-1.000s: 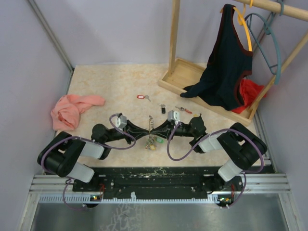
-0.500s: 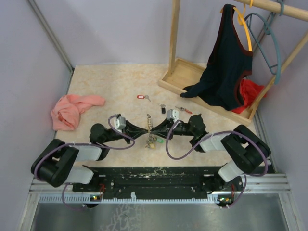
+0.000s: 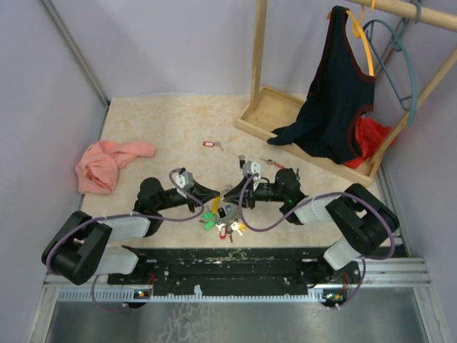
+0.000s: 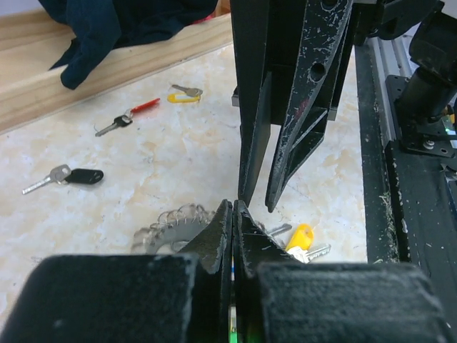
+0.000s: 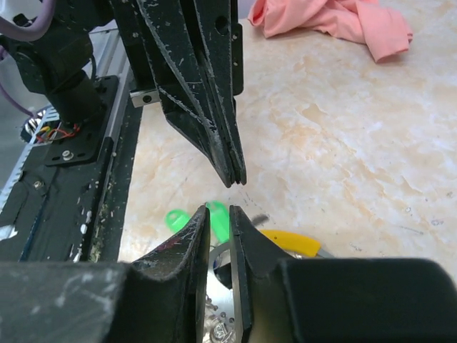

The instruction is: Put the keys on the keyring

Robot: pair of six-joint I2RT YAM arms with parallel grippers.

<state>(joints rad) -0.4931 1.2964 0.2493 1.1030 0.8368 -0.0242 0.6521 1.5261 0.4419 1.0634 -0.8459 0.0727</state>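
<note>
Left gripper point(image 4: 233, 214): pressed fully closed, tip against tip; nothing is seen pinched.
Right gripper point(image 5: 220, 227): held narrowly apart, tips facing the left ones; whether anything is gripped cannot be told.
Keyring point(image 4: 170, 223): laid on the marbled table point(image 3: 157, 121) just beneath both sets of tips, a yellow-tagged key point(image 4: 300, 236) beside it.
Loose keys: a black-tagged key point(image 4: 75, 176) and a red-tagged key point(image 4: 145, 106) are scattered farther out.
</note>
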